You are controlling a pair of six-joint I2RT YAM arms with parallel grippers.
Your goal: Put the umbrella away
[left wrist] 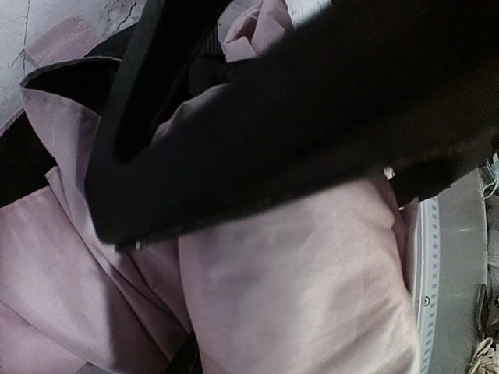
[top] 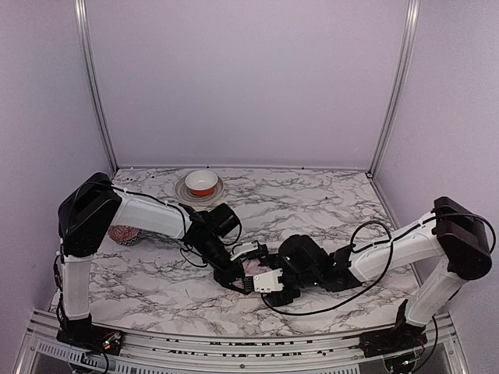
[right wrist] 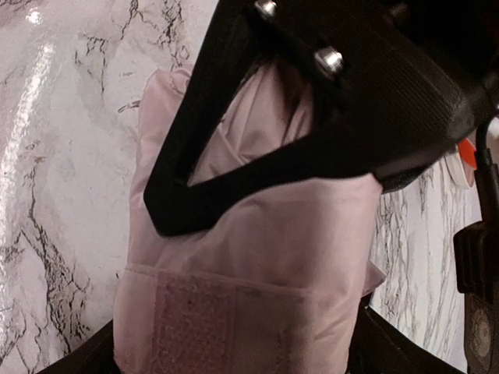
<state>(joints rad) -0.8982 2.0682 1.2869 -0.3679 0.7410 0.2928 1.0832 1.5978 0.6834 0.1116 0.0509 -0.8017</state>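
The umbrella (top: 253, 268) is a folded pale pink bundle at the front middle of the marble table, mostly hidden in the top view by both grippers. My left gripper (top: 237, 276) reaches it from the left. In the left wrist view the pink fabric (left wrist: 296, 288) with black lining fills the frame, pressed under a black finger (left wrist: 257, 132). My right gripper (top: 262, 282) reaches it from the right. In the right wrist view the bundle (right wrist: 257, 257) sits between my fingers, its pink fastening patch (right wrist: 191, 327) facing the camera. The shaft and handle knob are hidden.
A red and white bowl on a plate (top: 202, 184) stands at the back of the table. A reddish-pink knobbly ball (top: 123, 234) lies at the left, partly under the left arm. The metal front rail (left wrist: 452, 273) runs close by the grippers.
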